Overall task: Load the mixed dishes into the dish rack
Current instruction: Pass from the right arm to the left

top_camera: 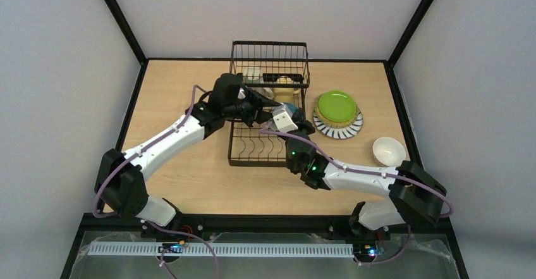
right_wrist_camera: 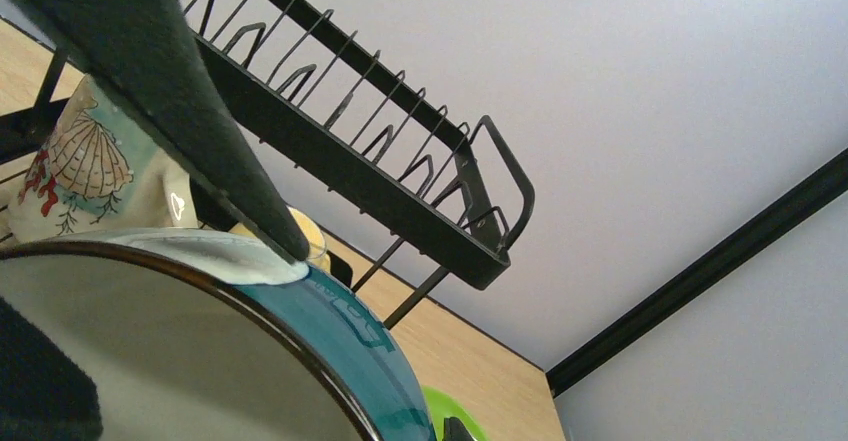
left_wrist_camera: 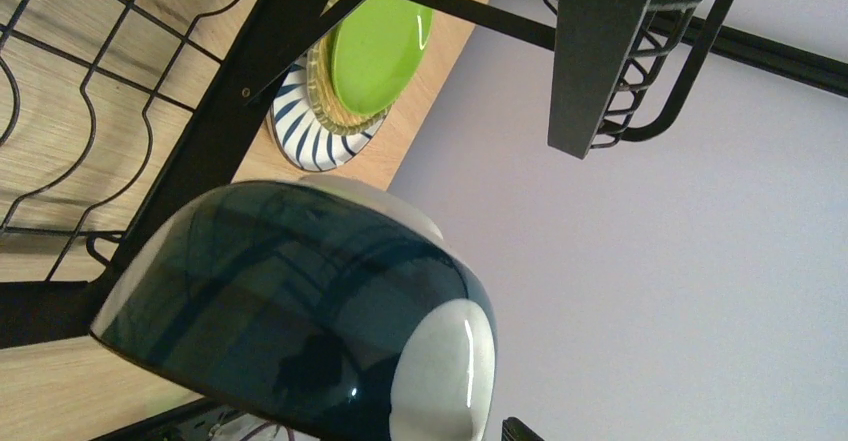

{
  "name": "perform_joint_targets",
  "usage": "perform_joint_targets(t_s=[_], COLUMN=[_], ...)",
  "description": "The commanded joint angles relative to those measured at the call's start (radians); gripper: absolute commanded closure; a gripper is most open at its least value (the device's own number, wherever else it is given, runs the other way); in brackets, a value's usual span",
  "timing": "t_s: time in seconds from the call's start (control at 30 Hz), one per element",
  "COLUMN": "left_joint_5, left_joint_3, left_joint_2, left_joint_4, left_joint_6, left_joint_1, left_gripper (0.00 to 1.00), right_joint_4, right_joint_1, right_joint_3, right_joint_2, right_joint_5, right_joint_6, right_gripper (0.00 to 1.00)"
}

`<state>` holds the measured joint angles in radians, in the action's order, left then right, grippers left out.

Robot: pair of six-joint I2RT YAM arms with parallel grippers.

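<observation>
The black wire dish rack (top_camera: 256, 162) stands mid-table. Over its right side my right gripper (top_camera: 289, 114) is shut on the rim of the blue-patterned mug (top_camera: 291, 109). One finger (right_wrist_camera: 170, 111) presses the outside of the rim and the other sits inside the mug (right_wrist_camera: 330, 331). My left gripper (top_camera: 270, 111) reaches in from the left, open wide. The same mug (left_wrist_camera: 300, 301) fills its wrist view, and one fingertip (left_wrist_camera: 520, 429) shows just beside the mug's white base. A lime green plate (top_camera: 336, 105) tops a stack on a striped-rim plate (top_camera: 351, 127), right of the rack.
Beneath the rack's raised basket (top_camera: 270, 43) sit a white mug (top_camera: 253, 74) and a pale yellow mug (top_camera: 284, 93). The right wrist view shows a seashell-print mug (right_wrist_camera: 85, 171) there. A white bowl (top_camera: 388, 150) stands alone near the table's right edge.
</observation>
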<state>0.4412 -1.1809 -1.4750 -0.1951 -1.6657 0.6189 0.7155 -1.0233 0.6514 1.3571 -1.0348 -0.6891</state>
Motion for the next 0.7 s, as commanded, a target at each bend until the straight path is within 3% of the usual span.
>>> perform_joint_targets(t_s=[0.0,0.67], left_joint_5=[-0.033,-0.107], left_joint_3=[-0.026,-0.127], left_joint_2=[-0.006,-0.126], left_joint_4=[-0.023,-0.044], left_joint_6=[0.003,0.029], left_joint_1=[0.004,0.010], left_gripper=[0.22,0.18], right_joint_4=[0.045,0.076], right_joint_1=[-0.008,-0.008], right_joint_3=[-0.017,-0.010], right_joint_2=[-0.048,-0.025], right_joint_5=[0.006,0.065], right_joint_6=[0.020,-0.006], right_gripper=[1.00,1.00])
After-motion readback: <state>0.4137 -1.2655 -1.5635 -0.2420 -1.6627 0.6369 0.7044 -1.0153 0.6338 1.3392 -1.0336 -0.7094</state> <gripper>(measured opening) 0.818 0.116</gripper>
